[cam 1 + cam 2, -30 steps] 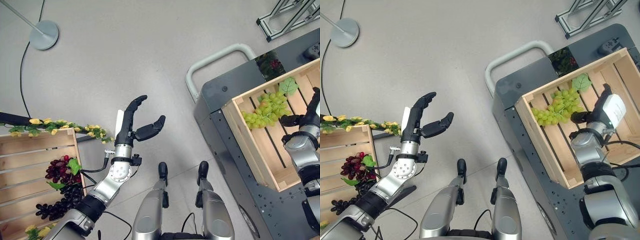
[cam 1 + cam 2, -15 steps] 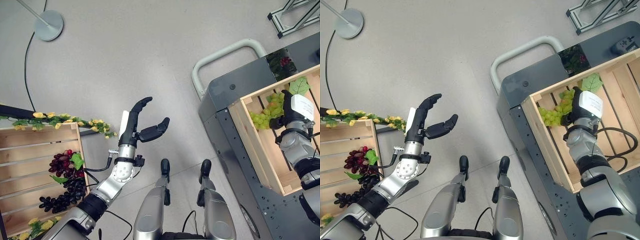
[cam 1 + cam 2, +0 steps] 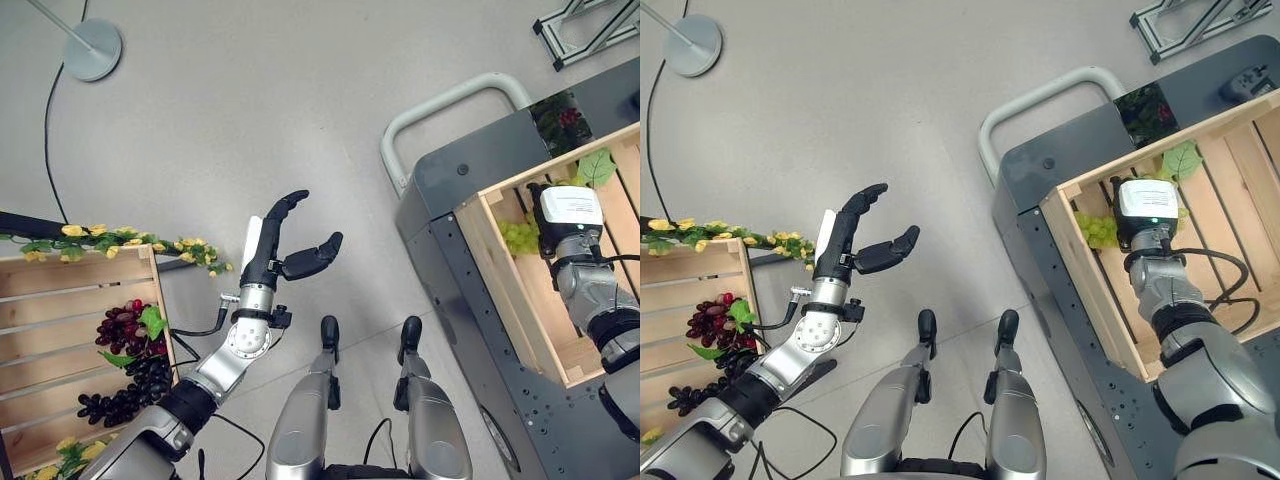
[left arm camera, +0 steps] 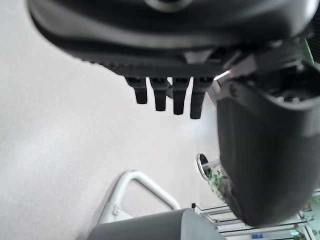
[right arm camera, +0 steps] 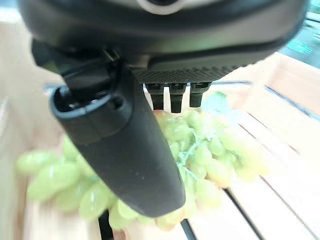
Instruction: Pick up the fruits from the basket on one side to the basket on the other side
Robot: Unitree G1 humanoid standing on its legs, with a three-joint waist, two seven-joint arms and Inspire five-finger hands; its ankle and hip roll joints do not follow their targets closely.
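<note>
A bunch of green grapes (image 3: 517, 237) with a green leaf (image 3: 597, 167) lies at the far end of the right wooden crate (image 3: 500, 285) on the cart. My right hand (image 3: 563, 213) hovers right over the bunch, back upward, partly hiding it. In the right wrist view its fingers (image 5: 175, 97) are straight and its thumb (image 5: 135, 150) stands just above the grapes (image 5: 215, 150), holding nothing. My left hand (image 3: 283, 247) is raised over the floor, open and empty. The left wooden crate (image 3: 60, 300) holds red-purple grapes (image 3: 122, 330) and dark grapes (image 3: 132, 390).
The grey cart (image 3: 450, 185) has a pale push handle (image 3: 440, 105) toward the floor. A garland of yellow flowers (image 3: 130, 245) runs along the left crate's far edge. A lamp base (image 3: 90, 48) stands far left and a metal frame (image 3: 590, 30) far right.
My right hand has swung from the crate's right side leftward over the green grapes, now covering most of the bunch. The left hand has hardly moved.
</note>
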